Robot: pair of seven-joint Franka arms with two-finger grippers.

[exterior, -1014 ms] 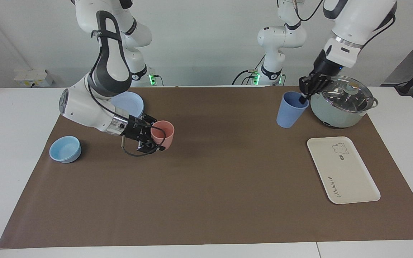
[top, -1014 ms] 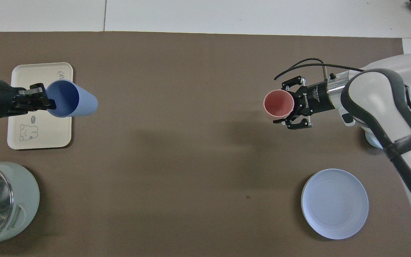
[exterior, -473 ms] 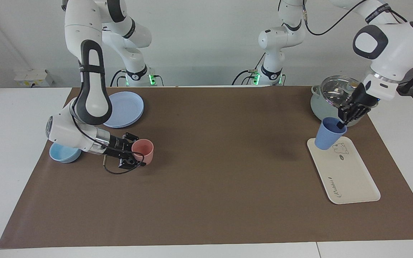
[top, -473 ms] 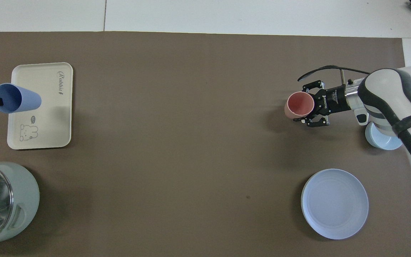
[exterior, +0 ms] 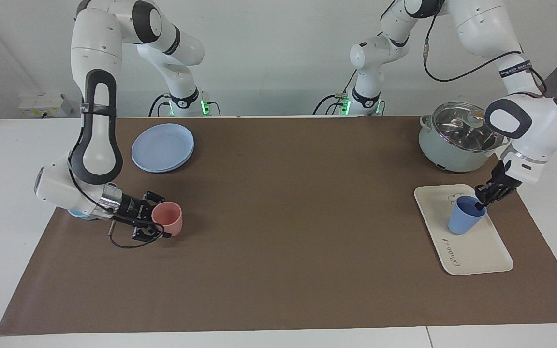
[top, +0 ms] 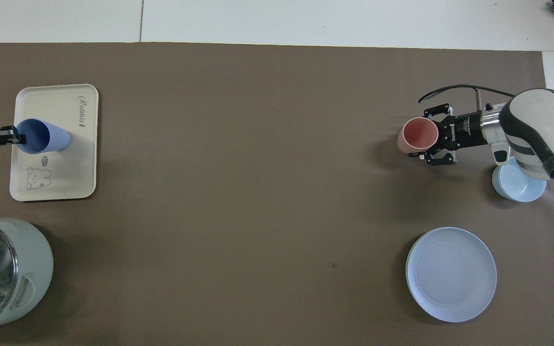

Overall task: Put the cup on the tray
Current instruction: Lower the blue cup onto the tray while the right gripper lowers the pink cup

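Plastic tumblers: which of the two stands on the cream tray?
The periwinkle-blue plastic tumbler, on the cream rectangular tray, left gripper at its rim. The pink plastic tumbler is in the right gripper, just above the brown mat.

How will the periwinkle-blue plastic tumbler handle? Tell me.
Probably light: the left gripper holds the periwinkle-blue plastic tumbler by its rim alone. Likely tippy: tall, narrow-based, tilted over the cream rectangular tray.
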